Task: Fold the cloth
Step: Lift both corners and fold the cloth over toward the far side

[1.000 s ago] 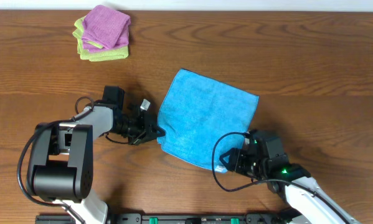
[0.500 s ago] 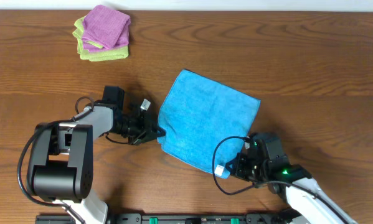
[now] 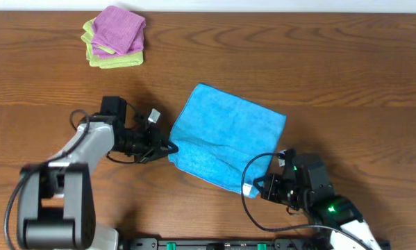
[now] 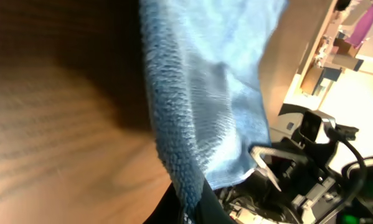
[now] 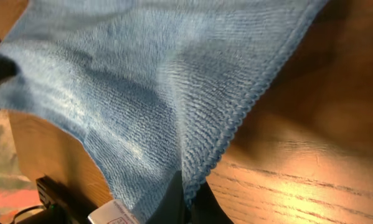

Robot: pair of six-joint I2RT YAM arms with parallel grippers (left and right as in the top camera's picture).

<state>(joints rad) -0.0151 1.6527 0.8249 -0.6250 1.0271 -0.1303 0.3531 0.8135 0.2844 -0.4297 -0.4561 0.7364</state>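
The blue cloth (image 3: pixel 225 142) lies at the middle of the worktop (image 3: pixel 346 62), its near edge held just off the wood. The left jaws pinch its left corner and the right jaws its near corner (the one with the white tag (image 3: pixel 247 189)). We judge that gripping both ends of 1 edge readies it for folding over. Nothing blocks the way; 2 folded cloths (image 3: pixel 114 38) sit well apart, far-left.

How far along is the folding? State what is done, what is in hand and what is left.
Done: the left gripper and right gripper are each shut on a near corner of the cloth. In hand: those corners are raised off the table, as the wrist views show. Left: the fold itself; no edge lies over the cloth yet.
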